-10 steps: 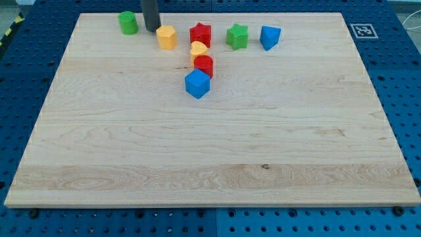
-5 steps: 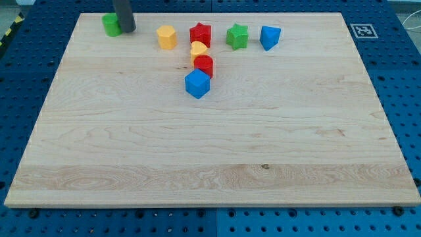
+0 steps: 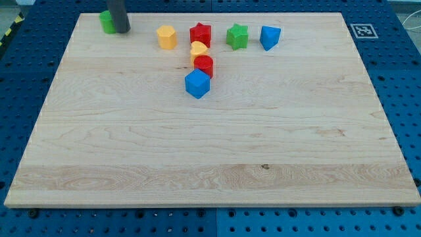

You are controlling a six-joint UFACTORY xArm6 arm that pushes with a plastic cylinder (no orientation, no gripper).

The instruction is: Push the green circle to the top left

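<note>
Here my tip (image 3: 121, 30) rests on the desk (image 3: 197, 158) near its top left corner, touching the right side of the green circle (image 3: 106, 21); there is no pincer, only the rod. To the right, well apart, sits a yellow block (image 3: 167, 37), then a red star (image 3: 200, 33), a green star (image 3: 237, 36) and a blue block (image 3: 270, 37) in a row. Below the red star a small yellow block (image 3: 198, 49), a red block (image 3: 204, 65) and a blue cube (image 3: 197, 84) run downward, touching.
</note>
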